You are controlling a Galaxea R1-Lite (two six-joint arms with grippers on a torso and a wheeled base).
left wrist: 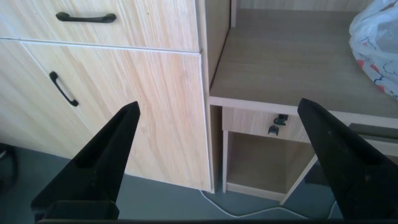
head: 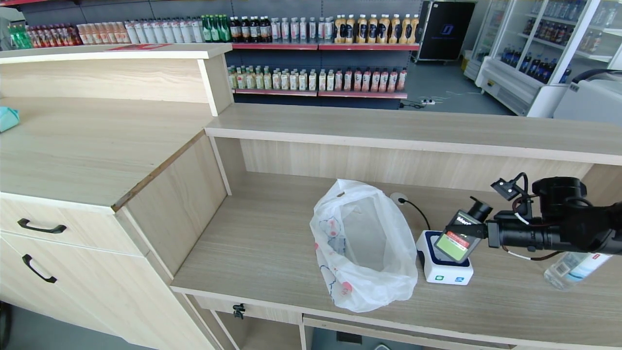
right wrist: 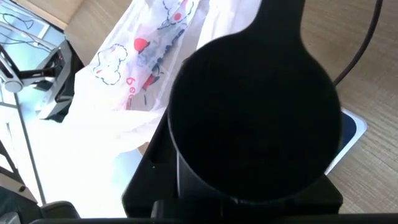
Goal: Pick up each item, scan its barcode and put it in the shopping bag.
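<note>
The left gripper (left wrist: 219, 106) is held up before the cabinet (left wrist: 124, 74), its fingers spread wide on nothing. On the counter (head: 272, 243) the white shopping bag (head: 364, 248) stands open, with the scanner (head: 444, 270) just beside it at 3 o'clock. A clear bottle (head: 571, 270) lies farther toward 3 o'clock. Just above the scanner, the right gripper (head: 471, 229) clamps what looks like a dark bottle (head: 452, 243), tilted.

Dark bottle (head: 454, 241) in right gripper (head: 469, 232): glossy label. Shopping bag (head: 335, 243) beside it: thin transluc. crinkly plastic. Counter (head: 262, 243) under: matt wood-grain.
</note>
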